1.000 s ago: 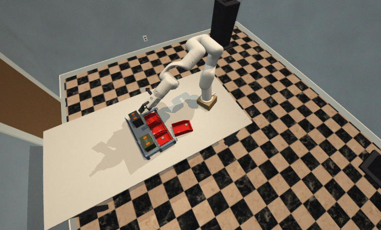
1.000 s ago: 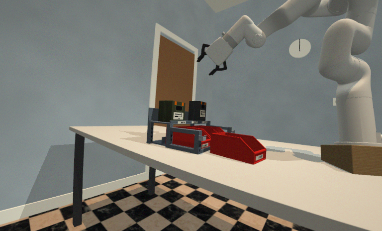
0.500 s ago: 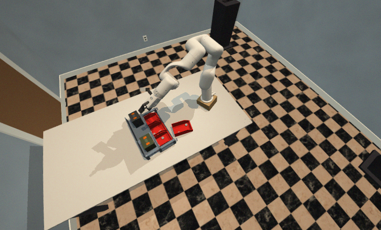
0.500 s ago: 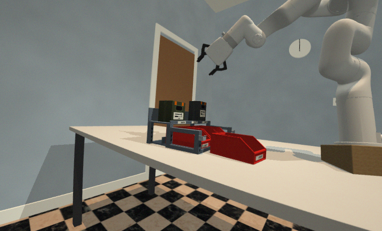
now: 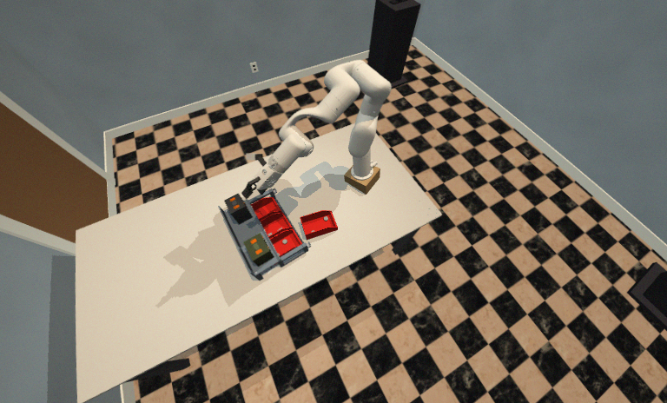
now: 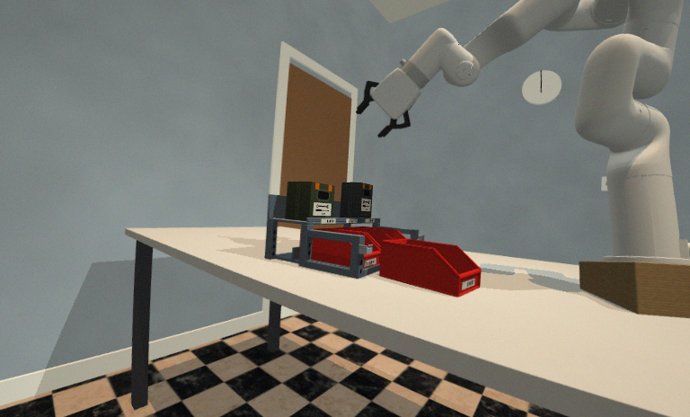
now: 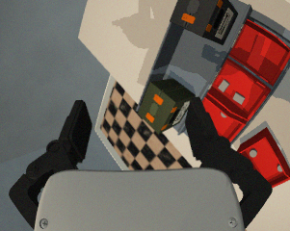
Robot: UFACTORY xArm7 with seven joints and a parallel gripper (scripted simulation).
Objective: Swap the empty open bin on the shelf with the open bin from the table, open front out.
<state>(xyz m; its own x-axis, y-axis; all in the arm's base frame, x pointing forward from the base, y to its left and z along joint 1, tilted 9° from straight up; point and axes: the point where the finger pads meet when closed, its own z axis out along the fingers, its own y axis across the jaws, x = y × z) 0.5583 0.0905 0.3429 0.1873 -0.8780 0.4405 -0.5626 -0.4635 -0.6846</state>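
Above shelf [image 6: 272, 225], jaws [image 6: 382, 110] spread wide, holding nothing; bin labels unreadable.

1. Four red bins in all: three side by side in the shelf [image 5: 231, 230] at the middle of the top view, namely the far bin [image 5: 263, 207], the middle bin [image 5: 275, 223] and the near bin [image 5: 287, 242], plus one loose bin [image 5: 319, 223] on the table [image 5: 147, 280] just right of them.
2. Two dark boxes on the shelf's upper board: one black box [image 5: 238, 209], one green box [image 5: 257, 247].
3. One shelf.
4. One table.
5. One robot arm [image 5: 366, 109], on one wooden block [image 5: 362, 178].
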